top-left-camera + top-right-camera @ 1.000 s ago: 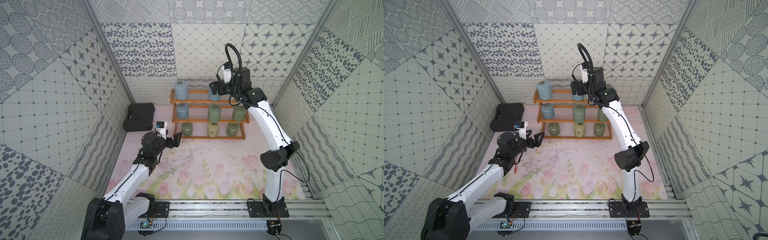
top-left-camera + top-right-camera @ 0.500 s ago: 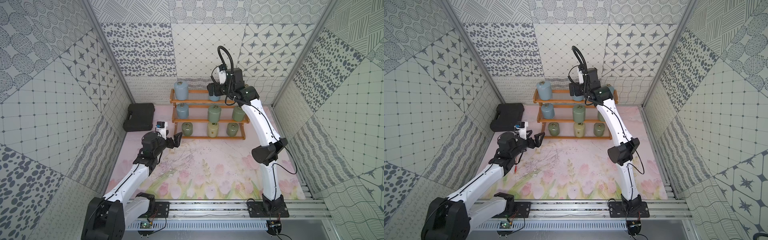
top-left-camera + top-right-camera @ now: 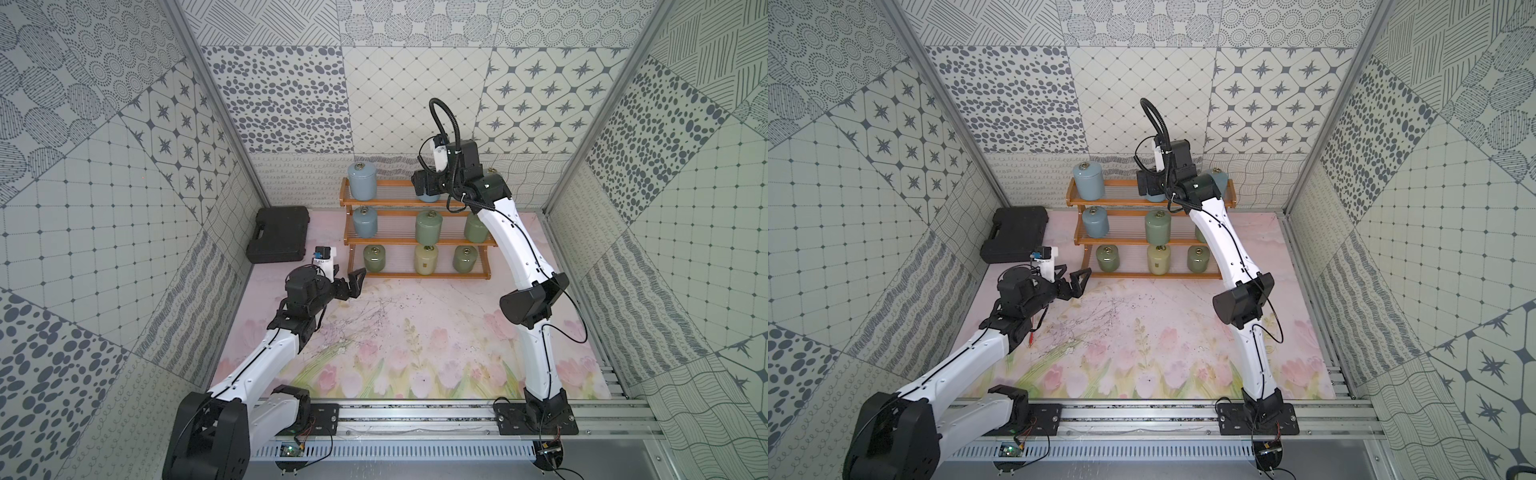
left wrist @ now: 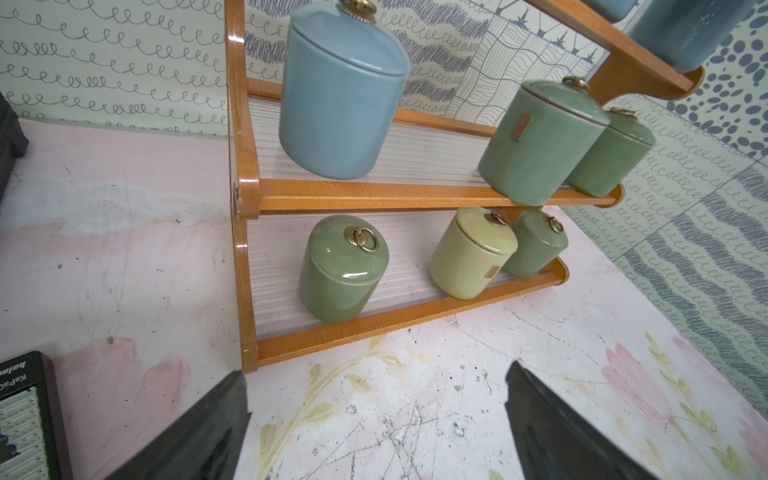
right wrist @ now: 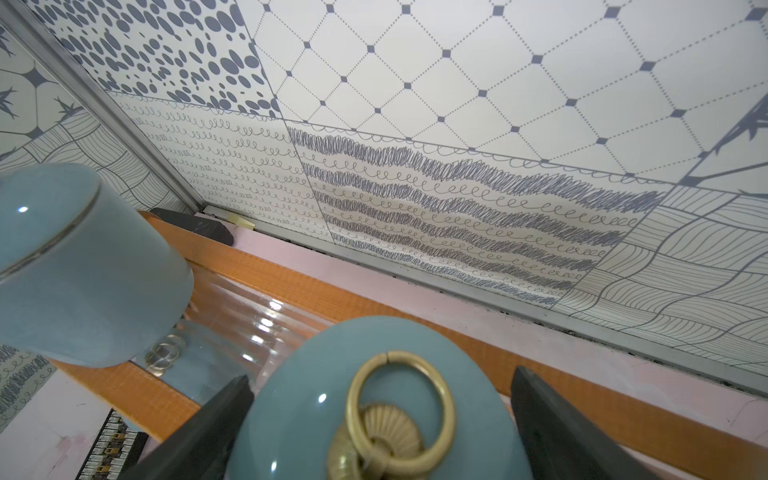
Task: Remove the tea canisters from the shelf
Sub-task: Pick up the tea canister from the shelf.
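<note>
- Worktop (image 3: pixel 415 324) with a faded tulip print lies wide and bare in front of the shelf (image 3: pixel 395 242).
- Shelf, a three-tier stepped wooden rack with clear rod slats, stands against the back wall (image 3: pixel 415 104). All nine tea canisters (image 4: pixel 536 153) sit on it, three to a tier.
- Black case (image 3: pixel 277 235) lies shut beside the shelf's left end, close to the left wall (image 3: pixel 124 208).
- Right tool (image 5: pixel 381 374) is over the top tier, jaws spread wide to either side of the domed lid of the middle blue canister (image 5: pixel 299 395). It grips nothing, and whether a finger touches the glaze cannot be told.
- Left tool (image 4: pixel 376 370) hangs low over the worktop near the shelf's lower left corner, apart from it, jaws fully spread and empty, facing the bottom tier.
- Top tier also holds a left blue canister (image 3: pixel 362 181) and a right blue canister (image 3: pixel 1219 183), the latter half hidden behind the right arm (image 3: pixel 1221 245).
- Middle tier holds a small blue canister (image 3: pixel 365 221), then a centre green canister (image 3: pixel 429 226) and an end green canister (image 3: pixel 476 228).
- Bottom tier holds a low green canister (image 3: pixel 374 259), a cream canister (image 3: pixel 426 261) and a corner green canister (image 3: pixel 464 259).
</note>
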